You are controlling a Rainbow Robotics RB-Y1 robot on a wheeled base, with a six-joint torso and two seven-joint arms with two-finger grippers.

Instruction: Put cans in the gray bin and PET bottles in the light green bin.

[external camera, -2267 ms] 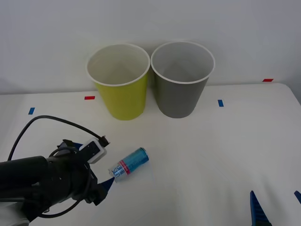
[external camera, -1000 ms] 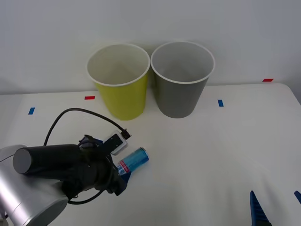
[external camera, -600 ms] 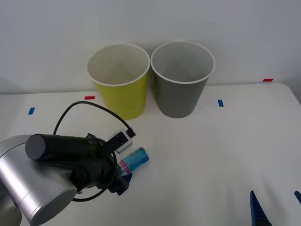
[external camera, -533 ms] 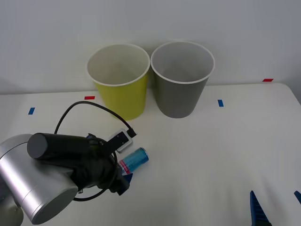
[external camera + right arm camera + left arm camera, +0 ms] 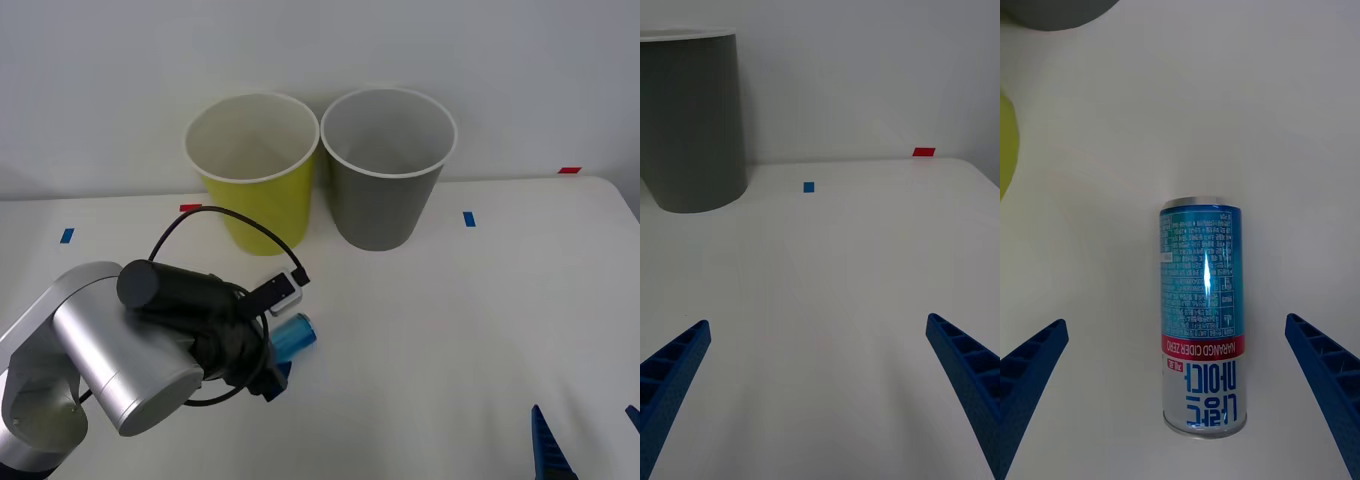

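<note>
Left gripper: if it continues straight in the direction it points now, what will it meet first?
Most likely the can, which lies on its side on the table, centred between the open fingers of the left gripper. How far away it is remains unclear.

Left arm: reaching over the table's front-left area, wrist angled downward; left gripper (image 5: 1180, 397) fingers spread wide. Right gripper (image 5: 820, 390): apparently parked near the front-right corner, fingers spread.
</note>
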